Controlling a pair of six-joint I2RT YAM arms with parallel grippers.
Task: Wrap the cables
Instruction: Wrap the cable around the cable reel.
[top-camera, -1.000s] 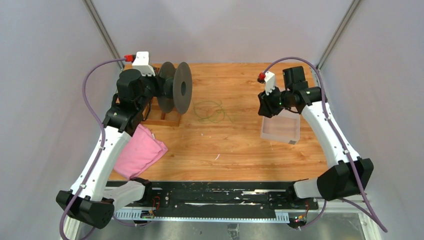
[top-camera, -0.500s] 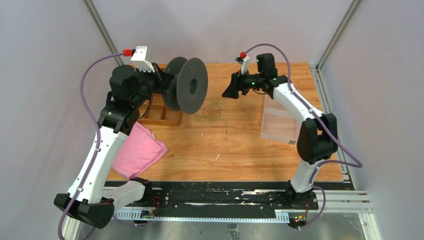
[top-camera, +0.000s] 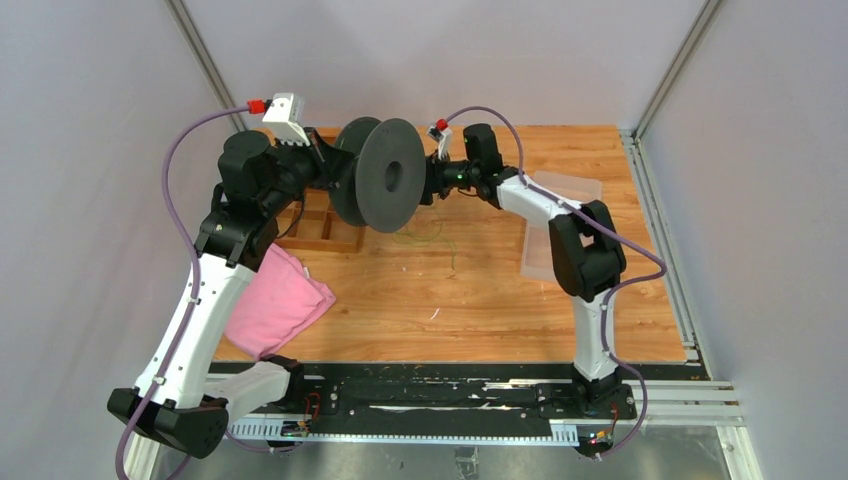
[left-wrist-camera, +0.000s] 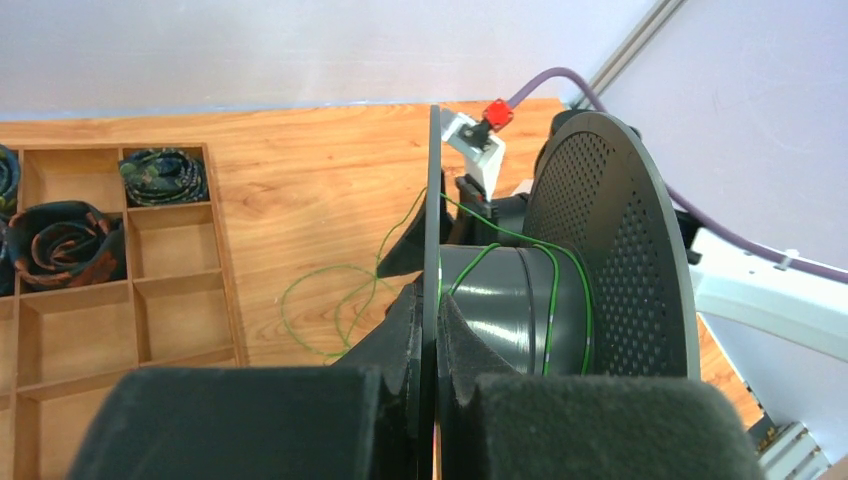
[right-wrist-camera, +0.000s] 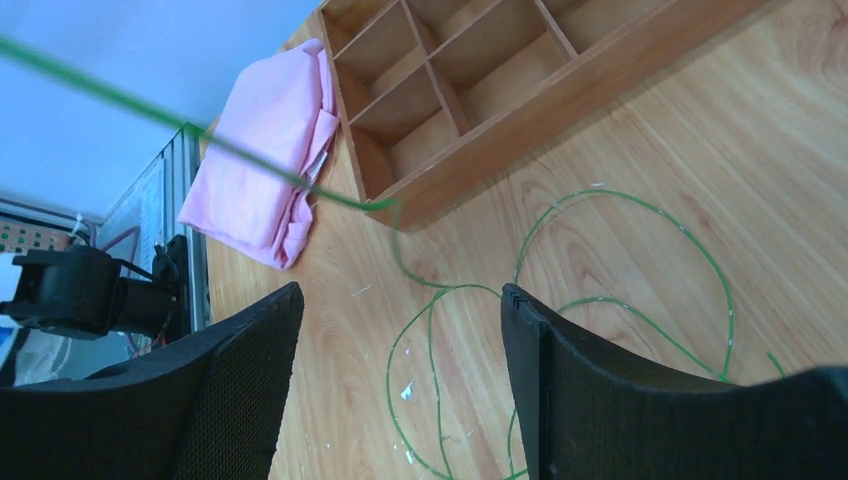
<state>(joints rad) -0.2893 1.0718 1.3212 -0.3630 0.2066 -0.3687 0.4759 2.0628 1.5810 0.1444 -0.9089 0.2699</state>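
A black spool (top-camera: 378, 176) hangs above the table, and my left gripper (left-wrist-camera: 432, 300) is shut on its near flange. A few turns of the thin green cable (left-wrist-camera: 553, 290) lie round the hub. The rest of the cable (top-camera: 425, 232) sits in loose loops on the wood below the spool, and one strand rises from the loops to the spool. My right gripper (top-camera: 428, 180) is close to the spool's right flange. In the right wrist view it (right-wrist-camera: 402, 295) stands open, with nothing between its fingers, above the cable loops (right-wrist-camera: 432, 354).
A wooden compartment tray (top-camera: 325, 228) with rolled ties (left-wrist-camera: 60, 245) sits at the back left. A pink cloth (top-camera: 280, 305) lies in front of it. A clear plastic box (top-camera: 545, 255) stands right of centre, under the right arm.
My right arm swung left from above the clear box to the spool, and its jaws opened. My left arm lifted the spool and carried it to the right.
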